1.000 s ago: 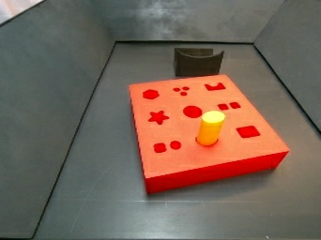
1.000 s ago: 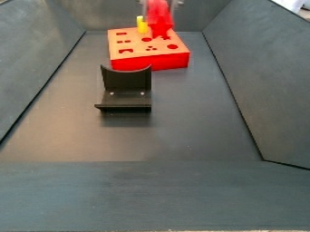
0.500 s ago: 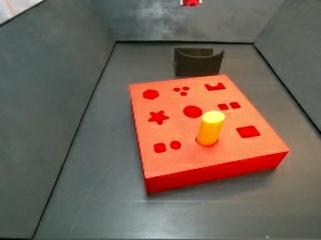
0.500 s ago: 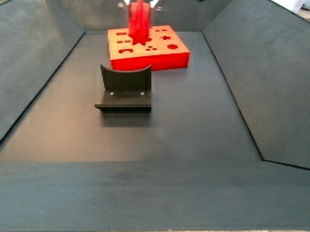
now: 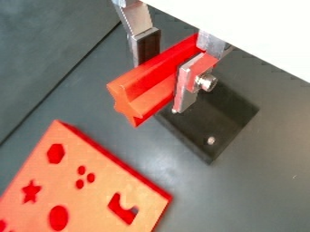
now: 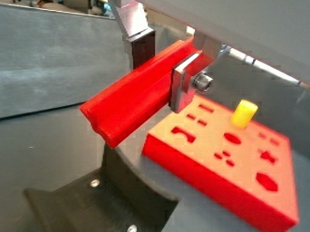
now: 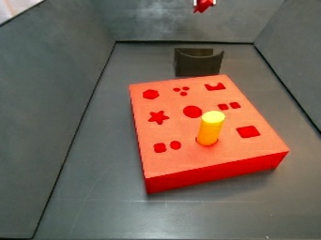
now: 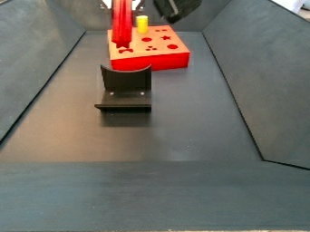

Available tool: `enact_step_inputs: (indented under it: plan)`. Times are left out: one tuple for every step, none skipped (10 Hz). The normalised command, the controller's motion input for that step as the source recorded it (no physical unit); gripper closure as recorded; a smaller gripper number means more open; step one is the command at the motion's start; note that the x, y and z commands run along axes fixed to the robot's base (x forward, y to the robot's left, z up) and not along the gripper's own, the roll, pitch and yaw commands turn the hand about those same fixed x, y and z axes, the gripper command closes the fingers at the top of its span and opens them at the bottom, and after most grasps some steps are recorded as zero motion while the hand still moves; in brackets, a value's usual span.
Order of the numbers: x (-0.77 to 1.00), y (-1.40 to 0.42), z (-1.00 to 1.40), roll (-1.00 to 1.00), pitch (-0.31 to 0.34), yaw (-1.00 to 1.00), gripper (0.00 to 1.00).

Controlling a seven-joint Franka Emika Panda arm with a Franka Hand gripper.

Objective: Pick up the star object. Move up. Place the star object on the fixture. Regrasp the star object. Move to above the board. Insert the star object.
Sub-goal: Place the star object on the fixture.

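My gripper (image 5: 168, 65) is shut on the star object (image 5: 151, 80), a slim red peg held across its length between the silver fingers. Both wrist views show the grip, and the gripper (image 6: 166, 71) holds the peg (image 6: 127, 101) high in the air. In a side view the peg (image 8: 122, 20) hangs tilted above the floor between the board (image 8: 151, 50) and the fixture (image 8: 125, 86). Only its tip (image 7: 202, 5) shows at the top edge of a side view. The fixture (image 5: 212, 122) lies below the gripper. The board's star hole (image 7: 158, 117) is empty.
A yellow cylinder peg (image 7: 209, 128) stands upright in a hole of the red board (image 7: 201, 127), and it also shows in a wrist view (image 6: 245, 111). The dark fixture (image 7: 197, 61) stands behind the board. Sloping grey walls enclose the floor on all sides.
The gripper has carried the star object sideways, from above the board toward the fixture. Board, yellow peg and fixture have not moved.
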Motion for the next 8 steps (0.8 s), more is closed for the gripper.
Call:
enact_step_inputs:
  plan:
    - [0.03, 0.04, -0.01, -0.61, 0.059, -0.12, 1.00]
    - [0.01, 0.04, -0.01, -0.37, 0.016, -0.12, 1.00]
    - [0.02, 0.03, -0.01, -0.26, 0.005, -0.11, 1.00]
    - [0.12, 0.13, -1.00, -1.00, 0.270, 0.00, 1.00]
    - [0.12, 0.13, -1.00, -1.00, 0.263, 0.00, 1.00]
    - [0.14, 0.13, -1.00, -1.00, 0.298, -0.08, 1.00]
    - [0.15, 0.13, -1.00, -0.83, 0.279, -0.14, 1.00]
    - [0.16, 0.14, -1.00, -0.67, 0.225, -0.19, 1.00]
